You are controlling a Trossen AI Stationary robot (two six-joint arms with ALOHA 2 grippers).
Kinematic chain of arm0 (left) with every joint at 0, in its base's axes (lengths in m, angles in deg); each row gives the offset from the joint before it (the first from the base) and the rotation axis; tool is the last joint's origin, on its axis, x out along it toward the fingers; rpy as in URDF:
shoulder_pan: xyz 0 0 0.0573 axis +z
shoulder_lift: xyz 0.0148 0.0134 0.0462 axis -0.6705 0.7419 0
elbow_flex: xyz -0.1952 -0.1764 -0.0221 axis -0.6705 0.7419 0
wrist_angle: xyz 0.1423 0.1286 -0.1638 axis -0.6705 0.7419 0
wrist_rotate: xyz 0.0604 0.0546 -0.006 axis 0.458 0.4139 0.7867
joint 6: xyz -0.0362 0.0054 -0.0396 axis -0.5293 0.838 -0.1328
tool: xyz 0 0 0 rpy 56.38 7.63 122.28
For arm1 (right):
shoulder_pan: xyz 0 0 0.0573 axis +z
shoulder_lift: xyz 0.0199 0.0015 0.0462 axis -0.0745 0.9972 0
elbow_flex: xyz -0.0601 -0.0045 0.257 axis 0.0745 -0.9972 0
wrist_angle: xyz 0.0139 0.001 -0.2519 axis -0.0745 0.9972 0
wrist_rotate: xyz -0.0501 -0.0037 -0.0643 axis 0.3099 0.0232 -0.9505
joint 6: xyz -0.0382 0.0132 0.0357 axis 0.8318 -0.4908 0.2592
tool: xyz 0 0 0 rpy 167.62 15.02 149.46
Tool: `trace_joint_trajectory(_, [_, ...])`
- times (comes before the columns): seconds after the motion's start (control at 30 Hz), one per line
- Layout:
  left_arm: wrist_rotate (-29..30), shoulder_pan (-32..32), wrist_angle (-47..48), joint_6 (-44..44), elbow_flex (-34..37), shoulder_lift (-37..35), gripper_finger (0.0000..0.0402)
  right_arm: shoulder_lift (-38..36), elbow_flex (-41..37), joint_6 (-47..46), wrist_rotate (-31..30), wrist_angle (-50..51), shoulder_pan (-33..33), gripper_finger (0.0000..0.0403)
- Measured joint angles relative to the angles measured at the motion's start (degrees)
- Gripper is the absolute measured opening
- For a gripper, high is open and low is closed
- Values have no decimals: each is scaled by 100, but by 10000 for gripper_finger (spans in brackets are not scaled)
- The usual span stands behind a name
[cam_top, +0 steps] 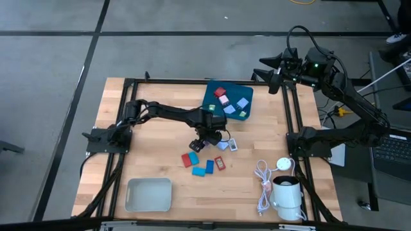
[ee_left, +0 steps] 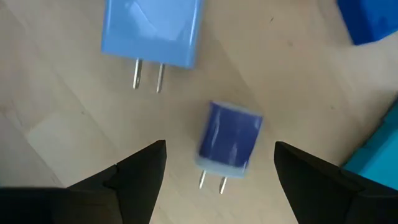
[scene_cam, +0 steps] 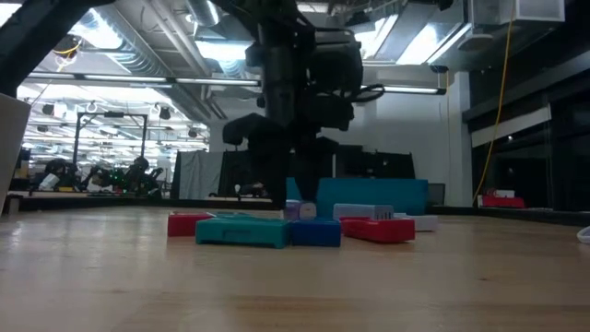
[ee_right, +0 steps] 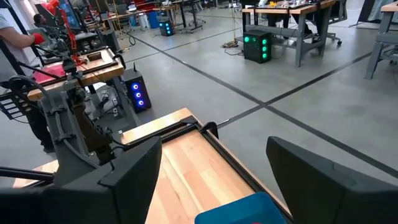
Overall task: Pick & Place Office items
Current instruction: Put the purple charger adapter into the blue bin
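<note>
From above, the left gripper (cam_top: pixel 212 136) is out over the middle of the wooden table (cam_top: pixel 154 160), hanging just beside a small scatter of office items: red (cam_top: pixel 188 159), teal and blue pieces lie toward the near edge, more sit on the blue mat (cam_top: pixel 212 96) at the far side, and the pale tray (cam_top: pixel 149 194) waits empty at the near left corner. The right gripper (cam_top: pixel 273 70) is parked beyond the far right corner, well clear. Down at table height, the left arm's dark bulk stands behind a low row of teal (scene_cam: pixel 241 231), blue and red pieces lying flat on the wood. Through the left wrist camera, the fingers (ee_left: pixel 134 177) are spread wide with nothing in them, and a dark blue plug adapter (ee_left: pixel 229 138) lies between them, prongs toward the camera; a lighter blue adapter (ee_left: pixel 152 28) lies just beyond. The right wrist view shows wide, empty fingers too, over the table corner. The danger here: the adapter lies slightly askew to the fingers, so a close could pinch a corner and twist it out, or nudge its lighter neighbour.
</note>
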Motion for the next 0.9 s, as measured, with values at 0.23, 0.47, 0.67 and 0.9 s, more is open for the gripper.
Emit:
trace_joint_trajectory(0.23, [-95, 11, -254, -14, 3, 122, 256, 0, 0, -4, -5, 0, 0, 297])
trace_joint_trajectory(0.47, [-390, 1, -331, -72, 2, 215, 181, 0, 0, -4, -22, -7, 0, 297])
trace_joint_trajectory(0.67, [-512, 17, -274, -410, -23, 364, 128, -2, 0, -4, -22, -15, 0, 297])
trace_joint_trajectory(0.9, [-446, 65, -252, -776, -77, 356, 128, -2, 0, -2, -3, -17, 1, 297])
